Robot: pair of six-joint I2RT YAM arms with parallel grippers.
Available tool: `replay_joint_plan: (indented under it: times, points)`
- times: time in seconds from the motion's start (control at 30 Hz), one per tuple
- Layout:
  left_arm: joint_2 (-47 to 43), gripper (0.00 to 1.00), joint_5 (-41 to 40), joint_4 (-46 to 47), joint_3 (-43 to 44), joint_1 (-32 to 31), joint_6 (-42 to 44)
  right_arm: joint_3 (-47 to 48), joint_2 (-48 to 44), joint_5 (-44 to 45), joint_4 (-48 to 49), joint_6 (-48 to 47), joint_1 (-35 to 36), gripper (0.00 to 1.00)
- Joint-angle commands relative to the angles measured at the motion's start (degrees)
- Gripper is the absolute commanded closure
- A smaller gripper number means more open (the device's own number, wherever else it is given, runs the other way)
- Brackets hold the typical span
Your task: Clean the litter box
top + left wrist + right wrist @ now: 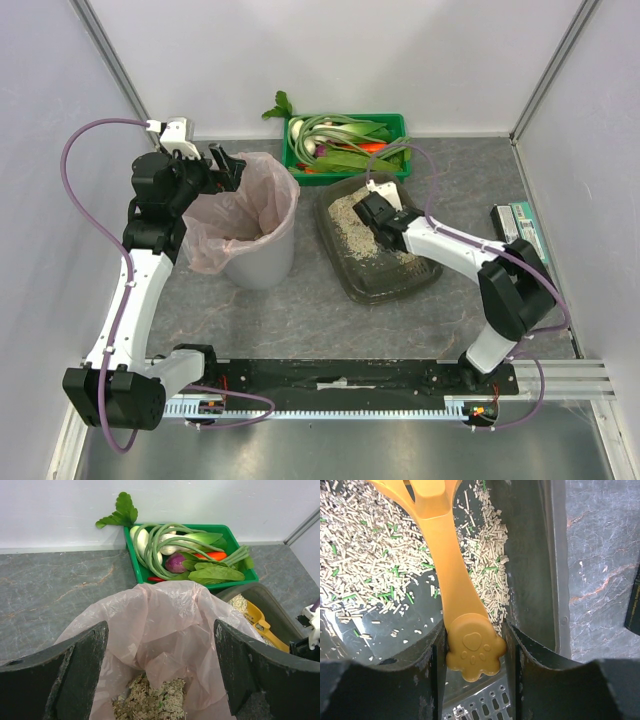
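The litter box is a shallow dark grey tray right of centre, holding pale pellet litter with green flecks. My right gripper reaches into it and is shut on the paw-shaped end of an orange scoop. The scoop's handle runs forward across the litter and its head is cut off at the top edge. The left gripper hangs open over the pink-lined bin, touching nothing. Litter lies at the bin's bottom. The tray's corner and scoop show at the right of the left wrist view.
The round grey bin stands just left of the litter box. A green crate of vegetables sits against the back wall behind both. A flat box lies by the right wall. White walls enclose the table on three sides.
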Motion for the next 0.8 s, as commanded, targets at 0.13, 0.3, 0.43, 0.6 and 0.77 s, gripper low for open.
replay_joint_plan:
  times: [0.13,0.3,0.43,0.6,0.77]
  points:
    - [-1.17,0.08,0.34,1.15,1.56,-0.2,-0.82,-3.81,-8.56,1.47,5.84,0.77,0.65,1.0]
    - [-1.26,0.08,0.34,1.06,1.56,-0.2,-0.82,-6.18,-11.82,0.15,5.84,-0.37,0.74,1.0]
    - [-1.26,0.08,0.6,1.06,1.56,-0.2,-0.99,-8.99,-13.49,-0.9,5.84,-0.29,1.09,1.0]
    - [-1.26,0.08,0.07,1.06,1.38,-0.2,-0.64,-11.98,-16.83,-1.25,6.19,0.59,2.93,1.0]
    - [-1.08,0.08,-0.02,1.06,1.38,-0.29,-0.64,-17.51,-24.38,-0.64,5.49,4.72,6.0,1.0]
